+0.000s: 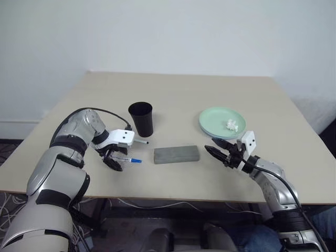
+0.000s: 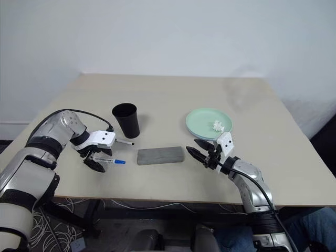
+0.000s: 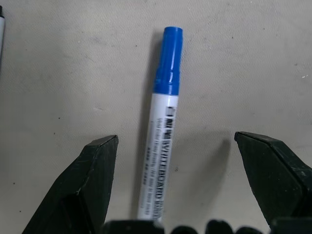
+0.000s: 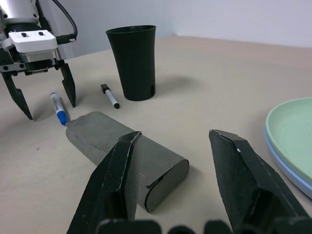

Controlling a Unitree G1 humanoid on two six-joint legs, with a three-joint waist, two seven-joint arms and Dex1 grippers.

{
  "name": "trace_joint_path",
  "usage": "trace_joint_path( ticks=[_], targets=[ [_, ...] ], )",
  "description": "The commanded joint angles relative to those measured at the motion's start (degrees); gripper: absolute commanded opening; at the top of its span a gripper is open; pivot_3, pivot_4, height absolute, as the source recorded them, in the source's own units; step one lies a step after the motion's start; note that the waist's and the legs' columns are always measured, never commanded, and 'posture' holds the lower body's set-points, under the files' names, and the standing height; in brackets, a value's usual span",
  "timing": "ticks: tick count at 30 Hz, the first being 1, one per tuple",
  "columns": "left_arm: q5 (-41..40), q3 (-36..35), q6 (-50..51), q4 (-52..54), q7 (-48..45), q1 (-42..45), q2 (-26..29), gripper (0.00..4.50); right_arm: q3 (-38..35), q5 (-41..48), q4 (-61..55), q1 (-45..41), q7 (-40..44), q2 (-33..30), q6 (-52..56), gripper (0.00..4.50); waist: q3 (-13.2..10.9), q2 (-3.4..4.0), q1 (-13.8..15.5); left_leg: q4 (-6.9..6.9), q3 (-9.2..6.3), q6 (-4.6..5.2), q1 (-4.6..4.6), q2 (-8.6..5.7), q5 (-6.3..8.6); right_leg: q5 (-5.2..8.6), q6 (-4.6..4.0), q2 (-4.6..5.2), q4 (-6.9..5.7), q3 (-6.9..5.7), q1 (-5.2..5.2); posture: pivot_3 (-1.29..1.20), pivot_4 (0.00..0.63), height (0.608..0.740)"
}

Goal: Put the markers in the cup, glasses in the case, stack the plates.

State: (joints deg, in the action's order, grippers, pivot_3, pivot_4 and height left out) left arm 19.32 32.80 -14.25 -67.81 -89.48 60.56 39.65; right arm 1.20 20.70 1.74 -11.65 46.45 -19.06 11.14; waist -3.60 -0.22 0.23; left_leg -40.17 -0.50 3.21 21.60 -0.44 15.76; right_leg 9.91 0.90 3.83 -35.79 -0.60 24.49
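**Left tool straddles the blue marker**

The left tool (image 3: pixel 165 190) points down with fingers spread wide and empty, the blue-capped marker (image 3: pixel 161 146) lying between them on the surface (image 1: pixel 210 94), lined up for a pinch; just beyond lies the black-capped marker (image 4: pixel 109 96), then the cup (image 1: pixel 141 118); the right tool (image 1: pixel 219 151) hangs half-open, holding nothing.

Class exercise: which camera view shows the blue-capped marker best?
The left wrist view: the blue-capped marker lies large between the open left gripper fingers, its print readable. The eye views show it small beneath that gripper; the right wrist view shows it partly behind the case.
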Motion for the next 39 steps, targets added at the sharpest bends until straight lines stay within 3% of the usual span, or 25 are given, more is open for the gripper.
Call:
trace_joint_path(
  ticks=[1,5,13,19,24,28,32,35,39],
  targets=[
    [2.04,-0.54,-0.99,-1.07,0.84,1.34,-0.47,3.90,-1.47,0.39,-0.29,-0.30,0.16,-0.45,-1.98,2.38,0.00,0.00,-0.02,-0.01,0.00,0.00,0.00,0.00,0.00,0.00,0.00,0.00,-0.01,0.00,0.00,0.00,0.000,0.721],
    [2.98,-0.86,-1.51,-1.66,1.52,1.08,-0.76,2.85,-1.50,-0.02,1.62,0.17,0.52,-0.18,-3.82,2.38,0.00,0.00,-0.03,-0.02,0.00,0.00,0.00,0.02,0.00,0.00,0.00,0.00,0.00,0.00,0.00,0.00,0.000,0.721],
    [2.81,-2.74,-1.76,-0.86,0.36,-0.64,-0.56,0.14,-1.32,-0.14,4.84,-0.22,1.58,-0.13,-6.35,2.38,0.00,0.00,-0.29,-0.01,0.05,0.13,0.02,0.02,0.10,-0.04,0.14,0.00,0.05,0.02,0.02,0.00,0.000,0.721],
    [-6.34,-8.25,1.85,5.40,-3.02,-2.49,-0.55,0.06,-1.28,-0.15,6.64,-0.85,2.46,-0.24,-7.37,2.38,0.00,-0.01,-0.24,-0.01,0.07,0.13,0.01,0.03,0.10,-0.04,0.13,0.01,0.04,0.04,0.02,0.00,0.000,0.721],
    [-21.28,-9.82,12.75,23.09,-3.02,-5.55,1.63,0.06,-0.94,-0.34,7.79,-1.44,3.14,-0.10,-7.85,2.38,-0.01,-0.06,0.11,-0.06,-0.01,0.14,0.09,0.01,0.09,-0.04,0.14,0.06,0.06,0.01,0.02,0.00,0.000,0.721],
    [-28.40,-17.22,22.31,36.21,-1.62,-7.74,0.79,0.06,-0.84,-0.30,8.28,-1.87,3.72,-0.29,-7.99,2.38,-0.01,-0.06,-0.17,-0.05,0.03,0.14,0.08,0.01,0.10,-0.04,0.14,0.05,0.06,0.05,0.04,0.00,0.000,0.721],
    [-34.03,-26.84,29.44,41.99,9.44,-8.40,-2.30,0.06,-0.81,-0.31,7.86,-2.12,4.31,-0.51,-7.86,2.38,-0.01,-0.02,-0.28,-0.05,0.00,0.14,-0.01,0.05,0.09,-0.05,0.13,-0.01,-0.01,0.05,0.01,0.00,0.000,0.721],
    [-35.56,-32.42,29.25,43.00,17.84,-8.92,-4.82,0.06,-0.73,-0.19,7.00,-2.38,4.62,-0.67,-7.64,2.38,-0.01,-0.01,-0.33,-0.05,0.00,0.13,-0.07,0.05,0.08,-0.05,0.13,-0.02,-0.04,0.05,-0.04,0.00,0.000,0.721],
    [-33.39,-38.15,23.39,36.27,33.16,-6.74,-8.29,0.06,-0.64,-0.18,7.10,-3.26,5.12,-0.92,-7.40,2.38,0.00,-0.01,-0.32,-0.05,0.02,0.12,-0.11,0.02,0.08,-0.08,0.14,-0.02,-0.03,0.07,-0.07,0.00,0.000,0.721]
  ],
)
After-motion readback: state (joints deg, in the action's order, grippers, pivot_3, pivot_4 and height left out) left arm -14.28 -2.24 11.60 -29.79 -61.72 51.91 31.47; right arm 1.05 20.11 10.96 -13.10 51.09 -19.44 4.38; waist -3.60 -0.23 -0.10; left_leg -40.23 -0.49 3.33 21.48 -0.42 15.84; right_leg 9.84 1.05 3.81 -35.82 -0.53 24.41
